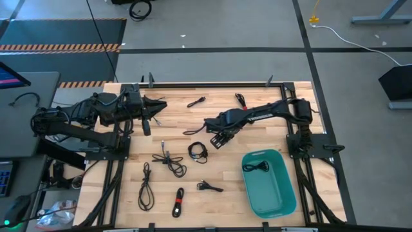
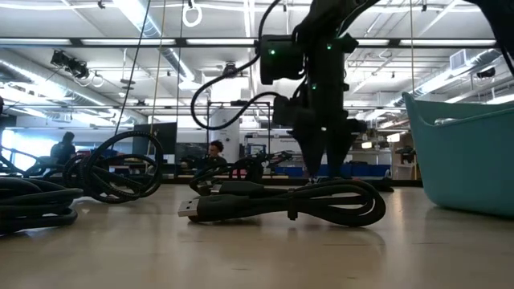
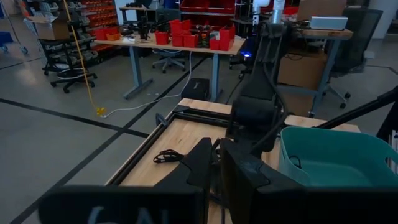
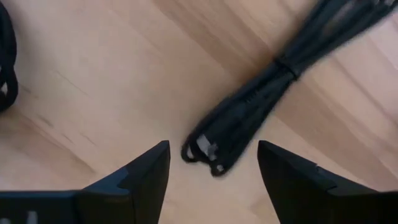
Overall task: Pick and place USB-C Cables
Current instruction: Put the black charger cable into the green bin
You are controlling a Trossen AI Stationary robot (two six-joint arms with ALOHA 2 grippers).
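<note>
Evidently early on: one USB-C cable (image 1: pixel 257 167) lies in the teal tub (image 1: pixel 283 193), while the others stay scattered across the table (image 1: pixel 225 177). The right claw (image 4: pixel 214 163) hovers spread wide, empty, over a bundled cable (image 4: pixel 249 121). The left claw (image 1: pixel 148 119) waits clenched at the table's left edge

Bare wood between spread right fingers (image 4: pixel 149 168) save cable (image 4: pixel 249 118) at twelve; another cable at ten o'clock
</note>
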